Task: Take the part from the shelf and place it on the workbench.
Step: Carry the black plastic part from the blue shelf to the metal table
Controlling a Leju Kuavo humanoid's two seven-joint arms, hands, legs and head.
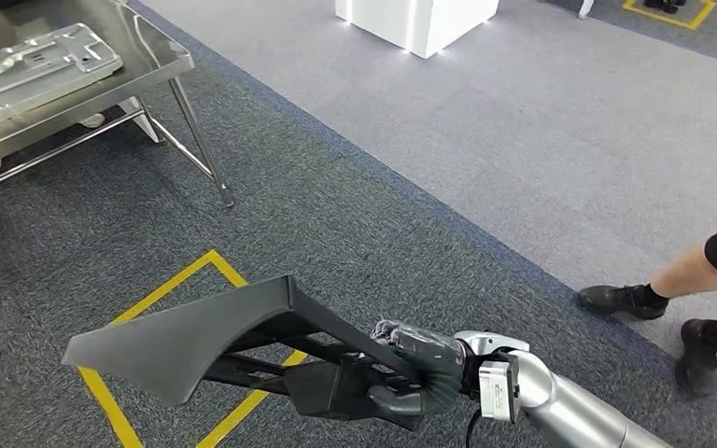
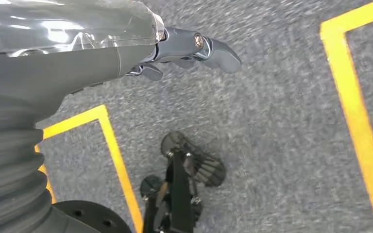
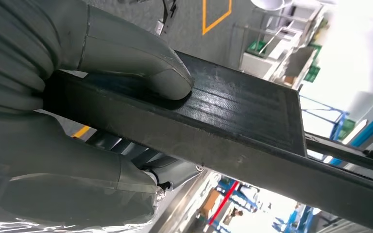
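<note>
A long dark grey plastic part (image 1: 205,341) with a flat panel and struts hangs over the carpet, gripped at its near end by my right hand (image 1: 411,373). Up close, the thumb (image 3: 141,58) presses on the part's flat black bar (image 3: 233,116) with fingers wrapped beneath. The steel workbench (image 1: 154,56) stands at the upper left, carrying a stamped metal panel (image 1: 33,61). My left hand (image 2: 175,48) hangs above the carpet with nothing in it, fingers stretched out.
Yellow tape squares (image 1: 177,289) mark the dark carpet under the part. A person's legs in black shoes (image 1: 630,299) stand at the right on the lighter floor. A white pedestal (image 1: 415,21) sits at the top centre. The workbench legs (image 1: 201,140) reach the carpet.
</note>
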